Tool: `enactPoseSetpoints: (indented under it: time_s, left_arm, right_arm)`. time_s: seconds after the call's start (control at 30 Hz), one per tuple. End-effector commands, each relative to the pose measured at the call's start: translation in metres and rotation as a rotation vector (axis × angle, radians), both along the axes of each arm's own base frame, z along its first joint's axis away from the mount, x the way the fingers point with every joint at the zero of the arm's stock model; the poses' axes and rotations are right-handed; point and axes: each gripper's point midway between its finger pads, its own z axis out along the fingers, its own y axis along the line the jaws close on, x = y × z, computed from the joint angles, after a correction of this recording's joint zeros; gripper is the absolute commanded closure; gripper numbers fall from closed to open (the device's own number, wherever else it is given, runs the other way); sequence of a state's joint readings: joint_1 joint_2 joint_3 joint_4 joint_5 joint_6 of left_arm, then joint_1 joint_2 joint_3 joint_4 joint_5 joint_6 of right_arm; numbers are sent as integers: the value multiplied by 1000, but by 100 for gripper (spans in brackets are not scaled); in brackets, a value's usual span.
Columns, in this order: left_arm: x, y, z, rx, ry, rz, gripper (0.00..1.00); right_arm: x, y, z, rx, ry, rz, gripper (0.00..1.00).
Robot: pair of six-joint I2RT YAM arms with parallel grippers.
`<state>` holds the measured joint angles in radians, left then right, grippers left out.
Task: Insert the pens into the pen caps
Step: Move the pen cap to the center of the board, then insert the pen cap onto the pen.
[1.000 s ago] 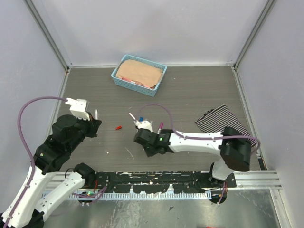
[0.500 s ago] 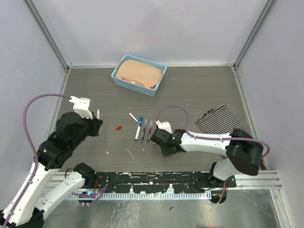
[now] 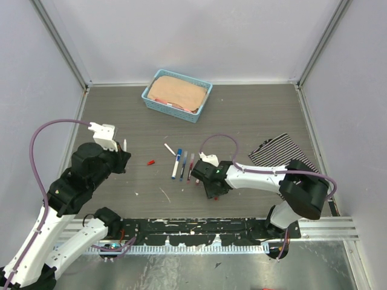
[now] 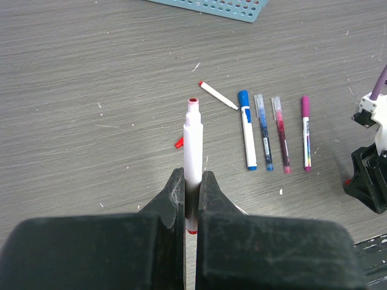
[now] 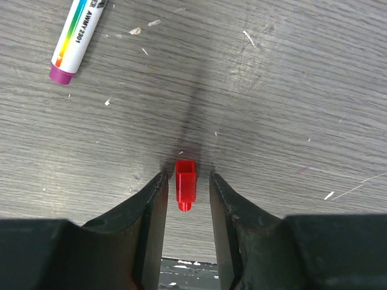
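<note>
My left gripper point(image 4: 192, 181) point(image 3: 121, 158) is shut on a white pen point(image 4: 193, 139) point(image 3: 124, 145) with a red tip, held upright above the table. My right gripper point(image 5: 186, 178) point(image 3: 207, 183) is down at the table and open, with a small red cap point(image 5: 185, 182) lying loose between its fingers, a gap on each side. A row of capped pens point(image 4: 266, 133) point(image 3: 183, 165) lies left of it: blue, dark blue, maroon and magenta point(image 5: 75, 42). A short white pen point(image 4: 218, 95) lies beside the row. A second small red piece point(image 3: 150, 162) point(image 4: 179, 143) lies near the left gripper.
A blue basket point(image 3: 177, 95) with a tan cloth stands at the back. A striped cloth point(image 3: 283, 154) lies at the right. The black rail point(image 3: 199, 229) runs along the near edge.
My right arm drew back rightward off the row of pens, came down to the table and opened its jaws, leaving the red cap loose between them. The left arm barely shifted.
</note>
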<state>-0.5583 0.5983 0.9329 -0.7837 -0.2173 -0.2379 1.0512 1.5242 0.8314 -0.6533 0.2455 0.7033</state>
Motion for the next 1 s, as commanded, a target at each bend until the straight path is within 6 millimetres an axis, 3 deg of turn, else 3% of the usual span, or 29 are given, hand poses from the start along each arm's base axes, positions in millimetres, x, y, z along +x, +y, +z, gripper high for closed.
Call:
enactPoseSetpoints:
  time_s: [0.0, 0.23, 0.5, 0.7, 0.83, 0.97]
  left_arm:
    - [2, -3, 3, -6, -20, -16, 100]
    - [1, -3, 4, -8, -21, -16, 100]
    - [1, -3, 4, -8, -22, -16, 100]
    - [1, -2, 4, -10, -24, -15, 100]
    - [0, -7, 5, -31, -19, -33, 100]
    - [-3, -20, 12, -83, -13, -83, 100]
  right_arm:
    - [3, 4, 9, 1, 21, -10, 61]
    - [-3, 9, 4, 14, 85, -4, 63]
    - [-8, 2, -11, -14, 142, -24, 67]
    - [0, -7, -14, -48, 108, -42, 83]
    - [21, -3, 15, -5, -28, -62, 98]
    - [36, 15, 63, 82, -177, 0, 99]
